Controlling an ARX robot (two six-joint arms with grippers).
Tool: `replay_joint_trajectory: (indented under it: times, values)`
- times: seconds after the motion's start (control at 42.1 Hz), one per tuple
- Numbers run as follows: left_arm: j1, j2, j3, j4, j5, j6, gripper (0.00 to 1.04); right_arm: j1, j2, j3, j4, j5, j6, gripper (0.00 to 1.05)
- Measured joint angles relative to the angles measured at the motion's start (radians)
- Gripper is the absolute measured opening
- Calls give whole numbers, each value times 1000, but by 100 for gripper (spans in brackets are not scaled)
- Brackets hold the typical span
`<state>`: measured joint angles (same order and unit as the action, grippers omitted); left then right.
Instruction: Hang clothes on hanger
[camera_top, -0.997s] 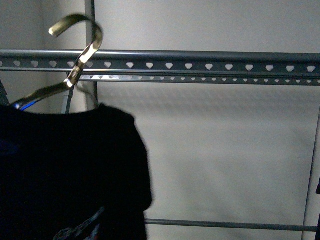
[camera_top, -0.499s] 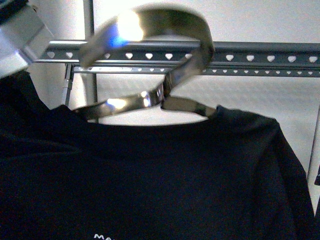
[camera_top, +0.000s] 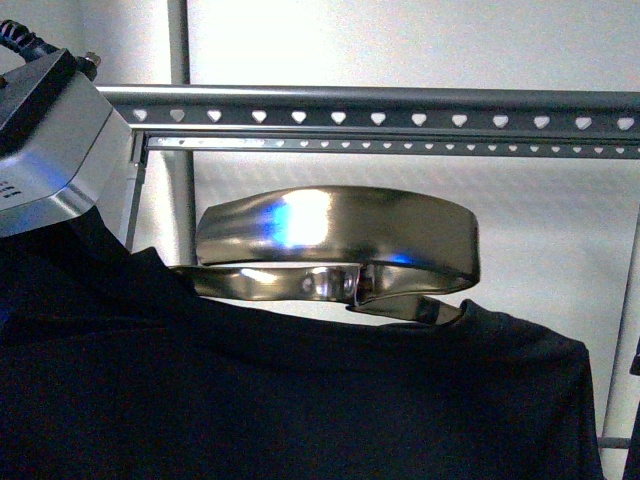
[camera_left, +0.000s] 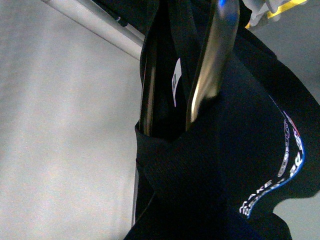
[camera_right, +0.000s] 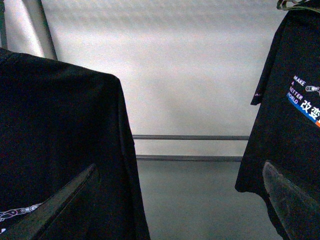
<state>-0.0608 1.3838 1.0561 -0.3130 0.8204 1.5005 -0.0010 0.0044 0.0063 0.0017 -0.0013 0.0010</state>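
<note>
Pale wall backs the front view, where the grey rack (camera_top: 400, 97) runs its heart-punched rail across the top of the frame. Below it, at centre, the brass hook hanger (camera_top: 340, 235) hangs with its hook turned broadside to the lens, not yet over the rail. The black T-shirt (camera_top: 300, 400) draped on it fills the lower frame. The left arm (camera_top: 45, 150) looms at upper left, close by the collar.

From the left wrist, the hanger's brass limb plunges into the shirt's neck opening at top centre, with the print curling at lower right. The left gripper is hidden here — whether its jaws are clamped cannot be told.

From the right wrist, the right gripper (camera_right: 179, 170) has its jaws spread wide and holds nothing. The T-shirt is at left and a second black shirt (camera_right: 285, 100) at right.

The carry to the rail appears to be the step in hand. Next, the hook likely needs lifting above the rail, squaring to it, then lowering on.
</note>
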Motion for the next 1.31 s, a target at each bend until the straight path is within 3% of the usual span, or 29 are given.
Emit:
replay_joint_trajectory:
  times: [0.261,0.332,0.451,0.522,0.594,0.641,0.712,0.784,0.855,0.926,0.974,1.069,1.306]
  values:
    - [0,0,0,0,0,2,5,-11,7,1,-3,-29,17,97]
    - [0,0,0,0,0,3,5,-89,66,14,20,-267,105,97]
    - [0,0,0,0,-1,3,5,-211,238,67,158,-563,128,97]
    - [0,0,0,0,1,5,5,-253,387,132,280,-699,23,97]
    - [0,0,-1,0,0,6,5,-257,492,188,339,-756,-71,97]
    - [0,0,-1,0,0,6,5,-254,615,265,352,-807,-224,97]
    - [0,0,-1,0,0,6,5,-246,709,323,338,-860,-363,97]
    - [0,0,-1,0,0,6,5,-233,831,416,213,-922,-595,97]
    - [0,0,-1,0,0,7,5,-204,983,525,31,-864,-957,97]
    - [0,0,-1,0,1,9,5,-175,1096,604,-9,-795,-1217,97]
    - [0,0,-1,0,0,10,5,-159,1149,650,-9,-769,-1314,97]
    - [0,0,-2,0,0,12,5,-121,1233,753,-5,-727,-1420,97]
    - [0,0,-2,0,0,13,5,-50,1353,924,-35,-664,-1417,97]
